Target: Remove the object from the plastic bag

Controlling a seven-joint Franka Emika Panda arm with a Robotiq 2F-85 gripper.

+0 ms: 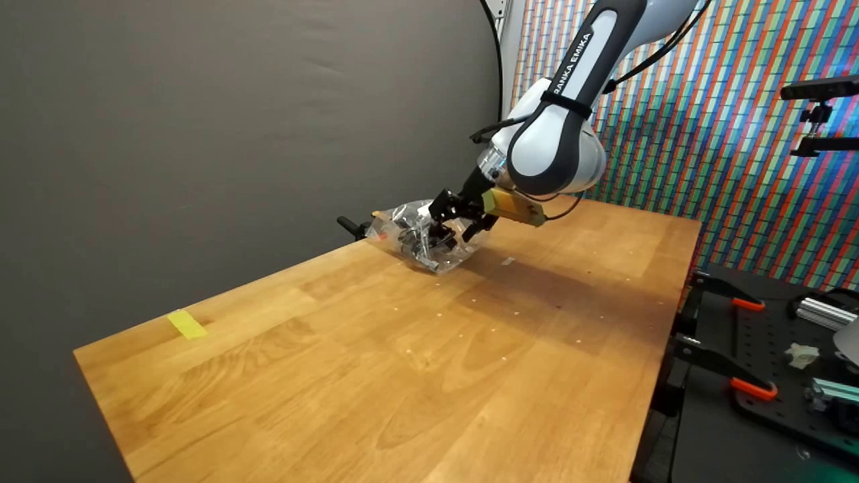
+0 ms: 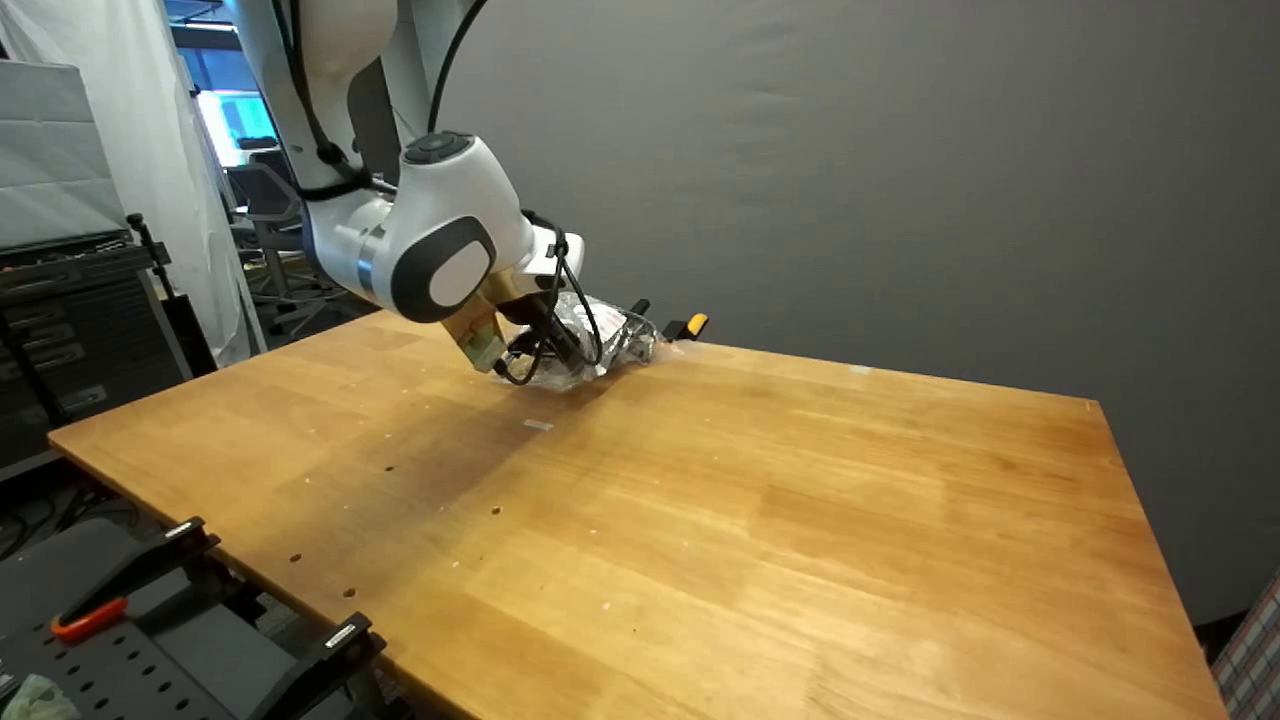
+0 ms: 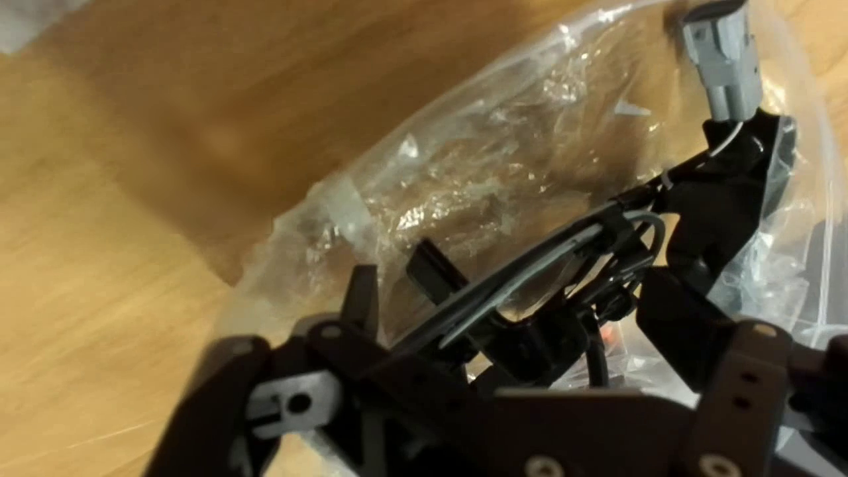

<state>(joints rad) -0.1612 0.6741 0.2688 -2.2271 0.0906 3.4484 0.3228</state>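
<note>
A clear, crumpled plastic bag [image 1: 433,258] lies on the wooden table near its back edge; it also shows in the other views [image 2: 635,345] [image 3: 424,192]. In the wrist view, a black object with cables [image 3: 530,344] and a grey connector [image 3: 725,63] lies within the bag's outline. My gripper [image 3: 509,285] is open, with its two fingers wide apart on either side of part of the black object. In an exterior view the gripper [image 1: 463,228] points down at the bag. Whether the fingertips touch the bag or object cannot be told.
A clamp with a black and yellow handle [image 2: 690,326] sits at the table's back edge, close beside the bag. A grey wall [image 1: 255,134] stands behind that edge. Yellow tape [image 1: 186,324] is stuck on the table [image 1: 402,376]. Orange-tipped clamps [image 1: 751,388] are at the side bench.
</note>
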